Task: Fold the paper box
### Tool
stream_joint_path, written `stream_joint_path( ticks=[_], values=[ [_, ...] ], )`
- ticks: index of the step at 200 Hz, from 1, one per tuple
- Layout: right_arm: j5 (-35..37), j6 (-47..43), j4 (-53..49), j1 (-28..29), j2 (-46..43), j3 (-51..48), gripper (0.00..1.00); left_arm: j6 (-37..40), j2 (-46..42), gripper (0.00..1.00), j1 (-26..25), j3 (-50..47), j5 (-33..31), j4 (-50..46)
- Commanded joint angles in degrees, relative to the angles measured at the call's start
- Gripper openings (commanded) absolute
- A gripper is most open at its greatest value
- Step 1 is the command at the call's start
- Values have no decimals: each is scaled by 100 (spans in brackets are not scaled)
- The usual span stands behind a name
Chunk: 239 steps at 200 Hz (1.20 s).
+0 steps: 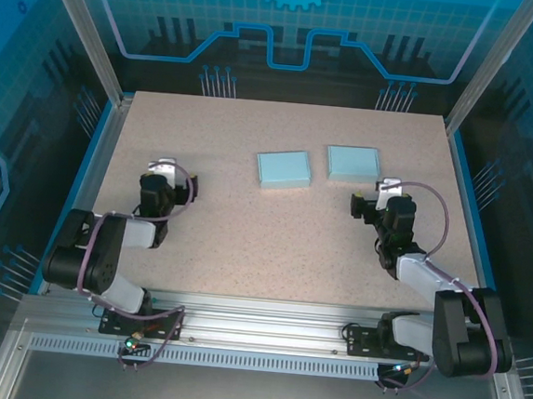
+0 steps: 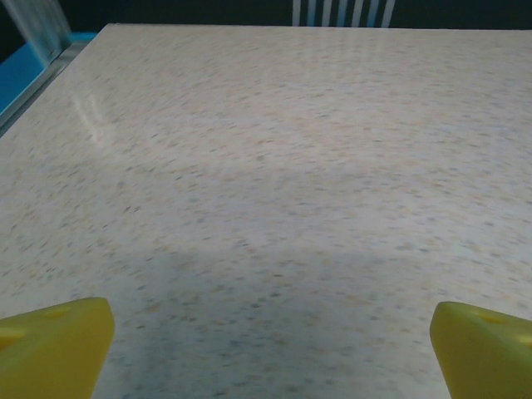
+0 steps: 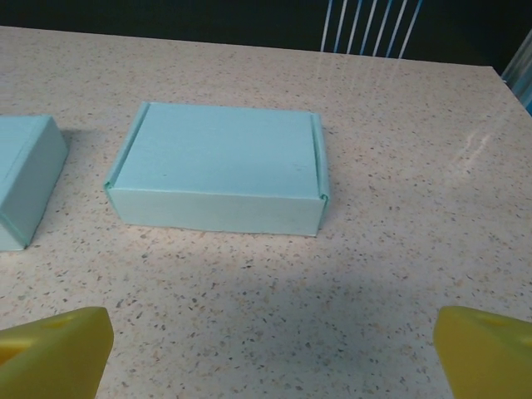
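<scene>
Tabletop (image 1: 244,244) from above carries 2 closed pale-blue boxes side by side at the far middle: left box (image 1: 283,169), right box (image 1: 353,162). Left wrist: left gripper (image 2: 268,345) spread wide over bare surface. Right wrist: right gripper (image 3: 268,345) likewise spread, facing the right box (lid down, flaps tucked). Folding looks finished.

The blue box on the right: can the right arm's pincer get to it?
Probably yes. The right pincer is open and faces the box, with just bare table between them.
</scene>
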Motion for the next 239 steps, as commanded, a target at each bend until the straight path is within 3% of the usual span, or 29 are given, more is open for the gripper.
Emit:
stream_joint_path(
  ticks=[1,45,104,115,124,155,239],
  values=[
    [-364,-187,557,-64,114,-62,100,-361,46,99,110,13,695,314],
    [-993,-590,1212,-64,618,-168,100,-345,39,99,98,2,691,329],
    [-1123,-623,1887,-163,1621,-2,100,-257,136,99,82,-66,844,543],
    [-1007,-334,1154,-323,1616,348,100,-254,138,99,73,-69,848,534],
    [-1240,-224,1306,-482,1618,264,100,-253,136,99,70,-57,845,534],
    [-939,-254,1287,-369,1633,289,100,-243,137,99,67,-55,829,531],
    [-953,-272,1270,-355,1633,299,100,-227,138,99,61,-40,866,501]
  ],
)
